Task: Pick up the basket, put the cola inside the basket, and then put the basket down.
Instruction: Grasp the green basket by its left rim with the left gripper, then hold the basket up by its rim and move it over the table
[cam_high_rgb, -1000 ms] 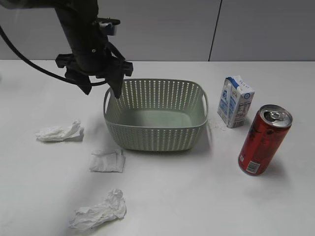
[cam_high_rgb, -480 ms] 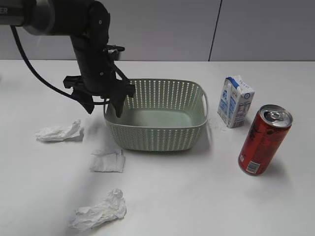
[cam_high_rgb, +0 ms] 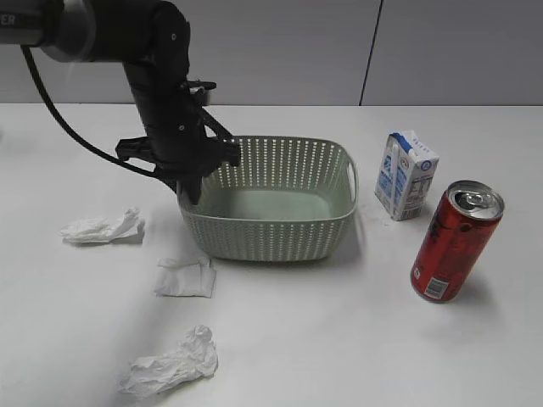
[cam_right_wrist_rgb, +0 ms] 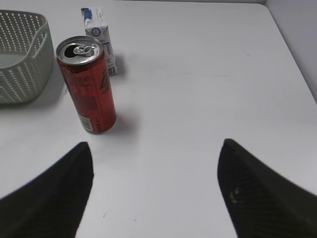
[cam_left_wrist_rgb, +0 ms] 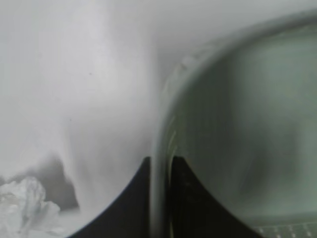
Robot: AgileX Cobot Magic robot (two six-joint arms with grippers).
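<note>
Left tool [cam_high_rgb: 193, 192] has closed on basket [cam_high_rgb: 280, 222] rim, tissues [cam_high_rgb: 103, 227] beside.

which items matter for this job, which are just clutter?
Job: basket, cola, left gripper shut on the basket's wall, right gripper open near the cola.

Clutter: carton, three tissue wads.

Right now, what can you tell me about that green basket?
The basket is pale sage-green plastic, rectangular with rounded corners, its sides pierced by rows of small holes and a cut-out handle in each short end. It sits upright and empty on the white table. The left gripper straddles its left rim, one finger inside and one outside, closed on the wall. Nothing else touches it.
</note>
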